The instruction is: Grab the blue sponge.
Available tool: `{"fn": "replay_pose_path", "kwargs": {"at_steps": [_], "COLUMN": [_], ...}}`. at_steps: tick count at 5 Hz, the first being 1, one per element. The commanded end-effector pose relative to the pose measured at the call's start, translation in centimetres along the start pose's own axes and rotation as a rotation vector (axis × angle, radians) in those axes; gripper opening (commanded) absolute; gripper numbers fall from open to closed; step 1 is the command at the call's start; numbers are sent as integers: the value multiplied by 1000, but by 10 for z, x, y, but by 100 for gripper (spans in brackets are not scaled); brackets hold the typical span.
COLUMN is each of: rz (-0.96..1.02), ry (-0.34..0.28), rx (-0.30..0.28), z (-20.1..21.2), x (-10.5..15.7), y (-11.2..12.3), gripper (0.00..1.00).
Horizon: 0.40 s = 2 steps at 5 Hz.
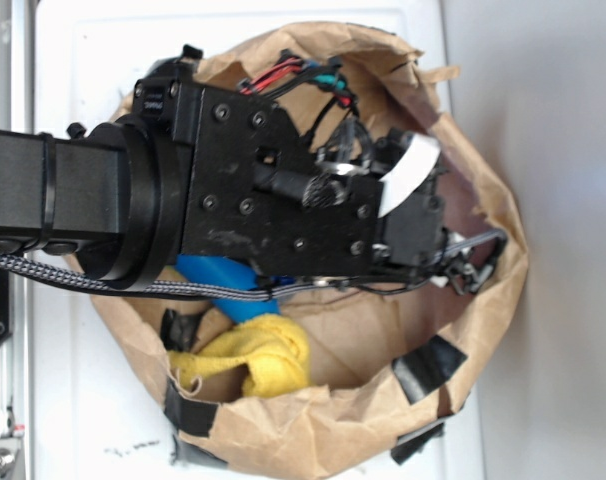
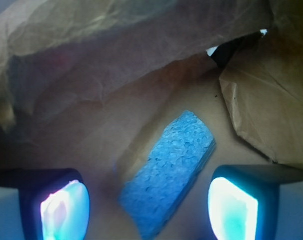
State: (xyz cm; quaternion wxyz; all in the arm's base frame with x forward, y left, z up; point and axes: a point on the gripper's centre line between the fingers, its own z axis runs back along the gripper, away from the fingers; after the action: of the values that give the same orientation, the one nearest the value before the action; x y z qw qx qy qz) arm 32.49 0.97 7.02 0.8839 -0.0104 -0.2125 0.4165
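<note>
Pincer (image 2: pixel 149 210) open, astride sponge | blue sponge (image 2: pixel 166 172) long axis lower-left to upper-right

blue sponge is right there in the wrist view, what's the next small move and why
Probably lower straight down, then close. In the wrist view the blue sponge lies flat on the paper bag floor, one end between the two open fingers, untouched. The gripper seems roughly centred, though the sponge runs diagonally, so a slight wrist turn could help.
</note>
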Motion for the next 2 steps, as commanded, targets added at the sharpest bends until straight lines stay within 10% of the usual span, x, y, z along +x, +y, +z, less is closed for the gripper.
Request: {"fn": "replay_pose_path", "kwargs": {"at_steps": [1,2], "rz": [-3,18], "ry": [0,64], "rx": [-1,8], "z": [0,-8], "x": [-1,-1], "y": [-7,-7], "gripper": [100,100]}}
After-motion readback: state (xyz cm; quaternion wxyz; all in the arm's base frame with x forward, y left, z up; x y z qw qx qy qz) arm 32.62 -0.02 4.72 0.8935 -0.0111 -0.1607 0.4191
